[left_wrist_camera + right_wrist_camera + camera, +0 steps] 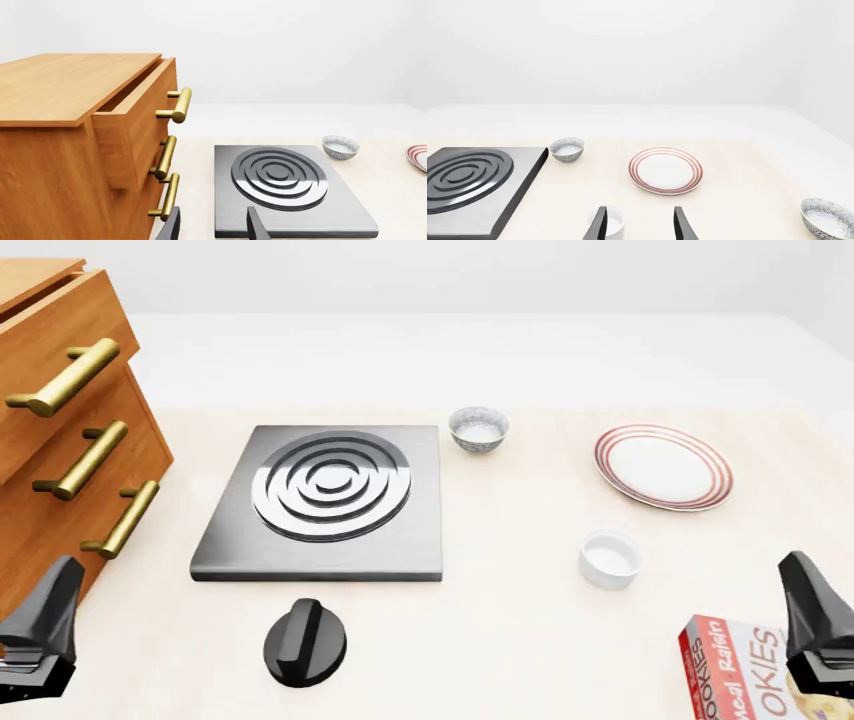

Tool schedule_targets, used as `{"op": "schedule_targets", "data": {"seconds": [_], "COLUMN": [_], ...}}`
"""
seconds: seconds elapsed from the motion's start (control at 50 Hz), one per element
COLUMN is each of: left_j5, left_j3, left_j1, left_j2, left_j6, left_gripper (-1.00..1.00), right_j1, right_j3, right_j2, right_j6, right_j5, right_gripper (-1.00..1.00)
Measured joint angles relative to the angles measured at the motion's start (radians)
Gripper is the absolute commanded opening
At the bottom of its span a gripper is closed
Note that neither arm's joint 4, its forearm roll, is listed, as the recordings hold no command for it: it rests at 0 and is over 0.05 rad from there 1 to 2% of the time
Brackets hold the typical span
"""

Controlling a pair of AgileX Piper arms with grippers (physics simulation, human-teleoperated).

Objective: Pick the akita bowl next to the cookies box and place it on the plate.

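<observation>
The akita bowl, speckled dark outside and white inside, shows only in the right wrist view, off to the side of my right gripper, which is open and empty. The front view does not take this bowl in. In that view the cookies box lies at the near right edge, beside my right gripper's finger. The plate with red rings lies further ahead on the right. My left gripper is open and empty near the cabinet.
A second speckled bowl stands by the far right corner of the black hotplate. A plain white cup sits just ahead of the right gripper. A black knob lies near front. The wooden cabinet has its top drawer ajar.
</observation>
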Motion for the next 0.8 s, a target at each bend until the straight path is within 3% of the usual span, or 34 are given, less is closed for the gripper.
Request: {"op": "schedule_targets", "data": {"seconds": [0.18, 0.48, 0.64, 0.8], "left_j5": [-0.001, -0.002, -0.003, -0.003], "left_j3": [-0.002, -0.002, -0.002, -0.002], "left_j1": [0.0, 0.0, 0.0, 0.0], "left_j2": [0.003, 0.006, 0.006, 0.006], "left_j6": [0.0, 0.0, -0.001, -0.001], "left_gripper": [1.0, 1.0, 1.0, 1.0], "right_j1": [-0.028, -0.078, -0.163, -0.282], "right_j3": [-0.13, -0.542, -0.75, -0.888], "right_j2": [0.007, 0.199, 0.327, 0.446], "right_j6": [-0.025, -0.09, -0.143, -0.181], "right_j5": [0.118, 0.386, 0.504, 0.571], "right_gripper": [1.0, 1.0, 1.0, 1.0]}}
